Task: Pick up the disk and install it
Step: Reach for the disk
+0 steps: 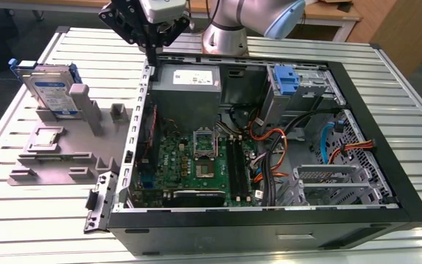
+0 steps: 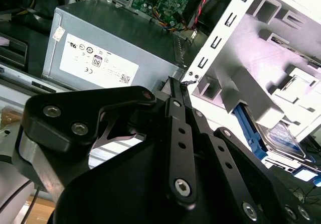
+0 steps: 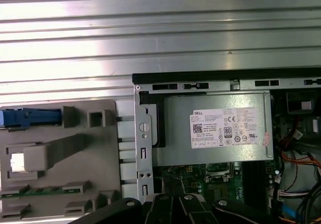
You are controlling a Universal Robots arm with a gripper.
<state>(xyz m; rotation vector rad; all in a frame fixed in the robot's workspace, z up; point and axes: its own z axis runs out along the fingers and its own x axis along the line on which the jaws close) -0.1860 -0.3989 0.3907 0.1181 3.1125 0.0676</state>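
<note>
Over the case [image 1: 270,223] edge by the power supply [image 1: 185,82], the gripper [image 1: 152,54] hangs pressed together, empty; the disk [image 1: 52,91] stands upright in a grey holder [image 1: 57,159], well apart.

Bright even light — white glare on the slatted table [image 3: 160,28], shade inside the case [image 1: 255,234]

The gripper [image 1: 151,58] hangs above the far corner of the open computer case [image 1: 270,220], just beside the grey power-supply box [image 1: 187,82]; its fingers look pressed together, with nothing between them. Well apart, toward the exterior view's left, the disk [image 1: 52,91] stands on edge in a grey holder [image 1: 64,148] on the slatted metal table [image 1: 20,220]. A blue bracket [image 1: 288,82] sits inside the case
</note>
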